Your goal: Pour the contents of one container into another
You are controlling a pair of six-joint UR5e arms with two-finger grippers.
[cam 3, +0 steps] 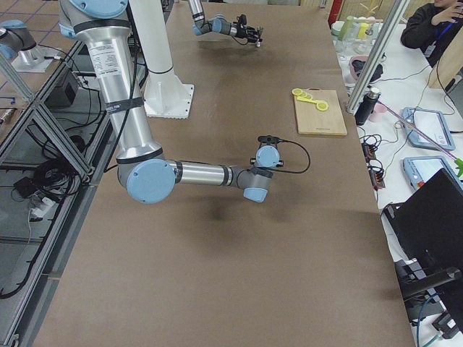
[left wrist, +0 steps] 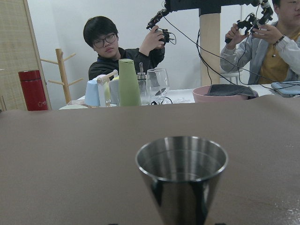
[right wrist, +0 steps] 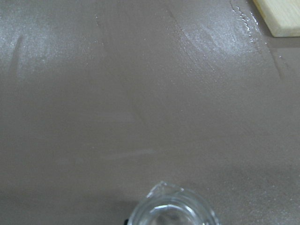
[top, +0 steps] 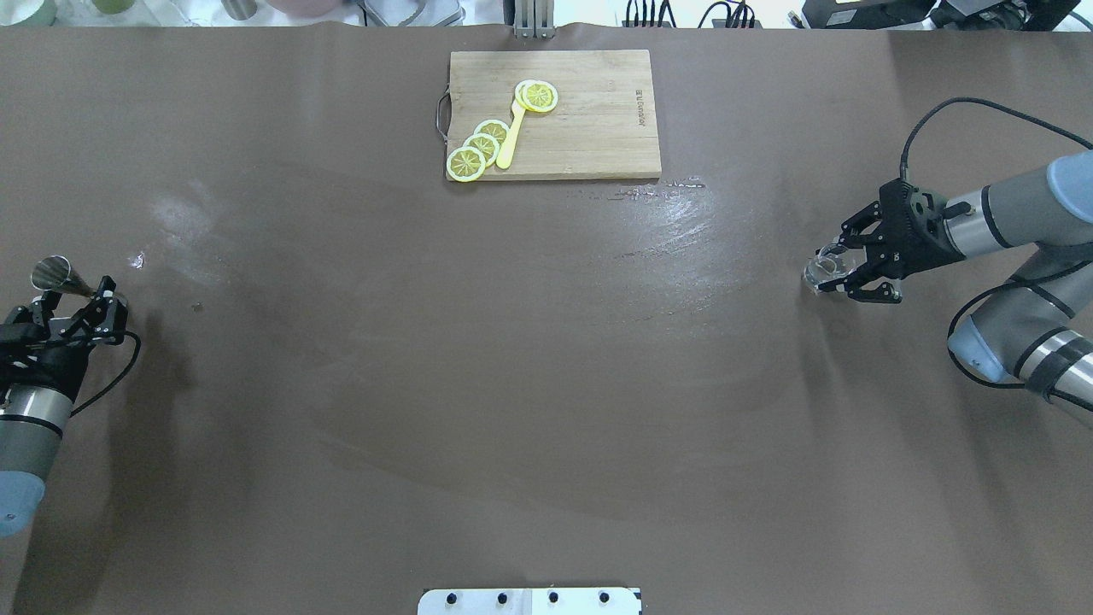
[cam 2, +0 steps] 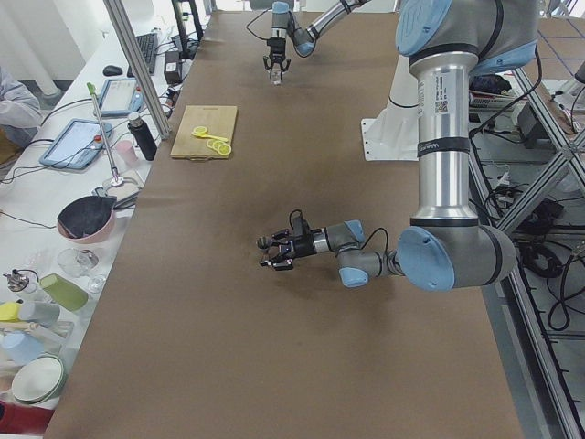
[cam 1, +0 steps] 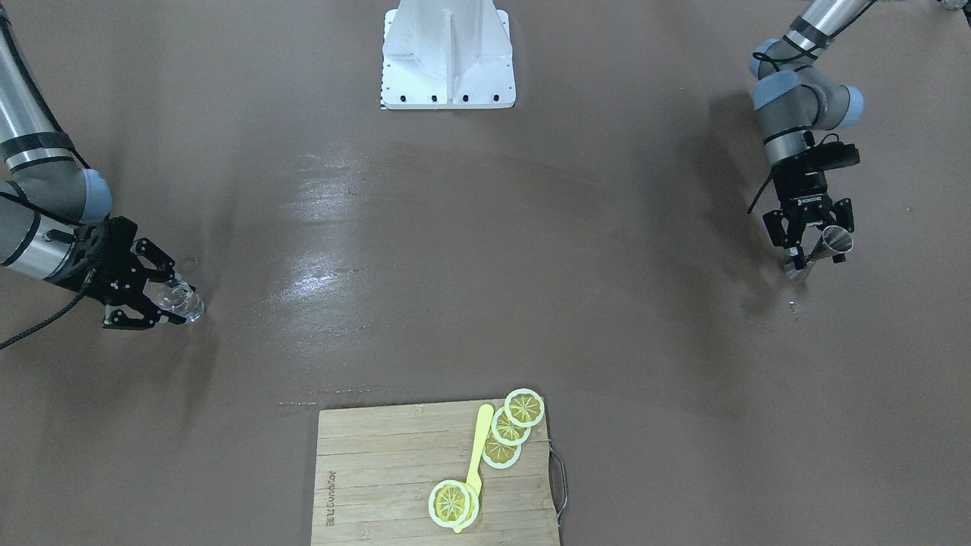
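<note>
**Silver tubes, blue caps, black claws**

From where I stand, both arms look alike: brushed silver tubes, pale blue caps at every joint, thin black bands round the links. The left arm wears a white printed label on its thickest tube. The right arm trails a black cable that arcs off its wrist toward 8 o'clock. The left gripper is black with white lettering on its body. The right gripper is black too, with bare linkages dotted with small pale screws. The white base shows dark bolts along its 6 o'clock edge.
</note>
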